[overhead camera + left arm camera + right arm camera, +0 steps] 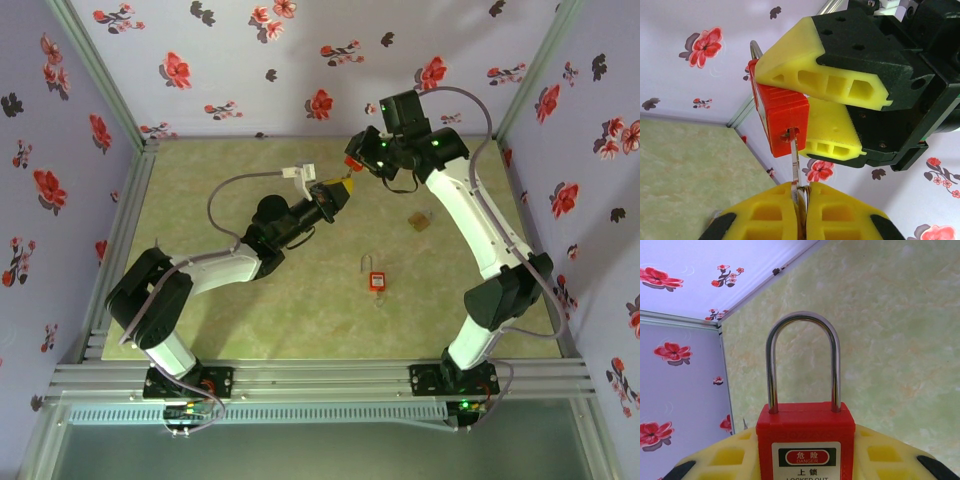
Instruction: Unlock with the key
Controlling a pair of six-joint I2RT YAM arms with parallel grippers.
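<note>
My two robot arms met in the air above the far half of a green surface (250, 320), inside a booth with flowered walls.

The right hand (362, 160) held a red padlock (805, 432) clamped between its yellow fingers. The lock was lifted off the surface, toward the far edge and a little right of the middle. In the right wrist view its steel shackle (803, 360) pointed up with both legs seated in the body, so the lock read as not yet open. A label on its face said "DANGER" and "LOCKED OUT".

The left hand (801, 200) was pinched narrow on a thin metal key (794, 167). In the left wrist view the blade ran up from those fingertips into the keyhole in the bottom of the padlock. I could not tell how deep it sat.

A second red padlock (377, 279) lay on the surface a little right of centre. A small tan item (420, 221) lay nearer the right edge; I could not make out what it was.

I judged the step in hand to be the insertion, with the turn to come. The next move called for rotating the left wrist about the key's axis while the right hand kept the body steady. If the key was not fully home, it would need a slight push first.
</note>
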